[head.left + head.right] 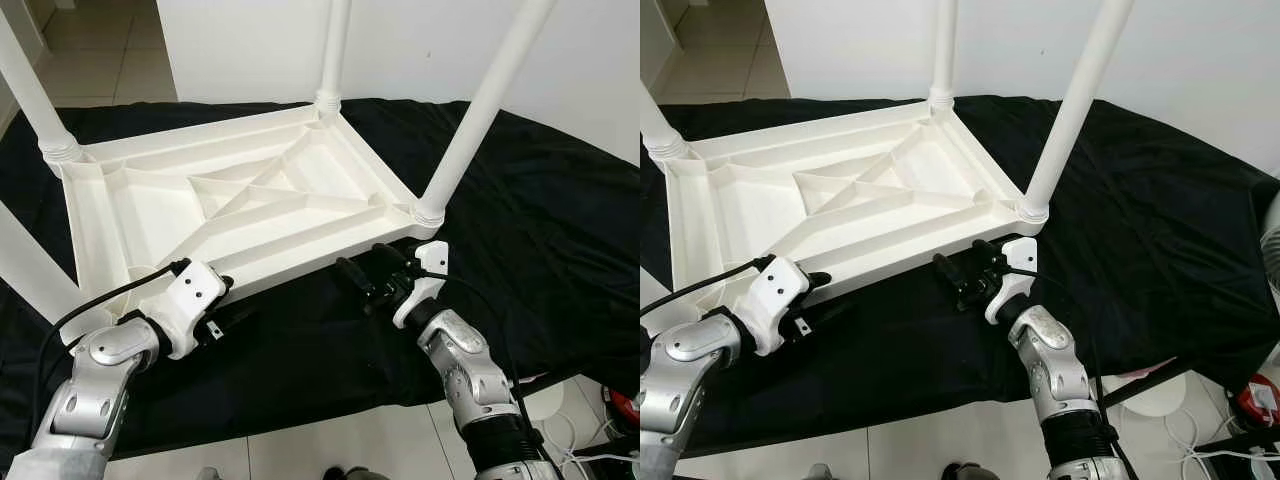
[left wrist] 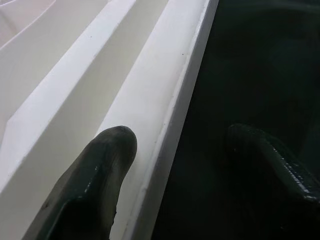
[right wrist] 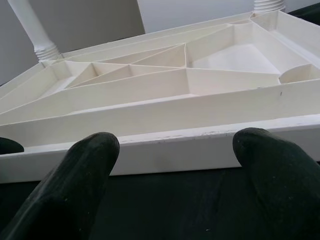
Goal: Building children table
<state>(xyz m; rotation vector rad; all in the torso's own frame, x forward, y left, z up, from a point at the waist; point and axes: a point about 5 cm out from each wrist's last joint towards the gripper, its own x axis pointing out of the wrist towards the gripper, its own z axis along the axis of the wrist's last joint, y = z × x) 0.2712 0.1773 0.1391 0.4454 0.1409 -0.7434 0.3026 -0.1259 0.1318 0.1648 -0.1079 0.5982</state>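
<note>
- I see the white plastic children's table (image 1: 240,205) lying upside down on a black cloth (image 1: 540,210), its ribbed underside facing up and its round white screw-in legs (image 1: 478,110) standing up from the corners.
- My left gripper (image 2: 180,165) sits at the near long edge of the tabletop, towards the left end. In the left wrist view its fingers are spread, one black finger (image 2: 95,180) over the white rim and the other above the dark cloth, so the edge lies between them. It looks like the rim is straddled rather than clamped, though I cannot be sure of contact.
- My right gripper (image 3: 177,165) is low at the same near edge, close to the right corner leg. Its two fingers (image 3: 75,185) are parted, just short of the rim, holding nothing.
- Pale floor tiles (image 1: 330,445) show below the cloth.
</note>
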